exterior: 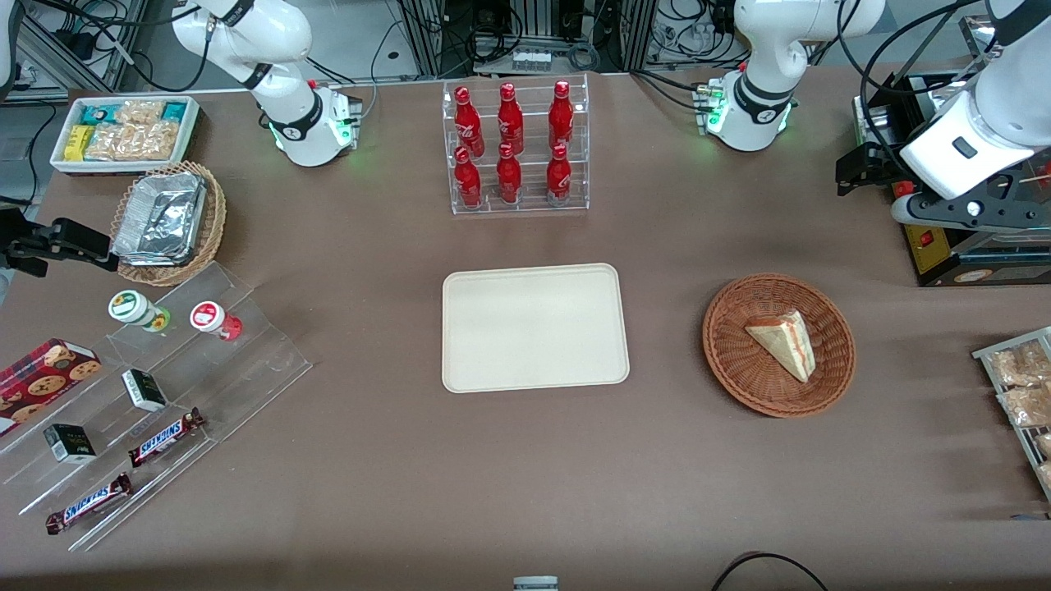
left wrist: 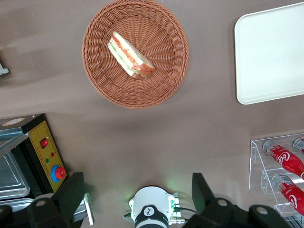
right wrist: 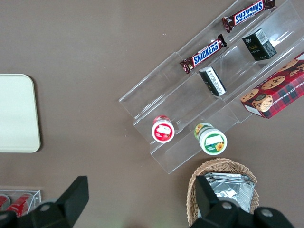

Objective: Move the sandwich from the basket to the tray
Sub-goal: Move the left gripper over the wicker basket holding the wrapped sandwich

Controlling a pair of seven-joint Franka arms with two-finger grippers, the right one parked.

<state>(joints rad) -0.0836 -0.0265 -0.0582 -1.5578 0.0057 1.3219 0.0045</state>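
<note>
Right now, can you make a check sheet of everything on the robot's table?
Surface: brown table, flat.
Sandwich: one wedge lying in the basket.
Tray: bare, beside the basket, toward the parked arm's end.
Clutter: red bottles in a clear rack; Snickers bars, cups and small boxes on clear steps; foil trays in a tan basket; snack bin.
Gripper: up high, farther from the front camera than the basket, fingers open, holding nothing.
Cables: black loop at the near table edge.
Surroundings: box with a red button near the gripper.
</note>
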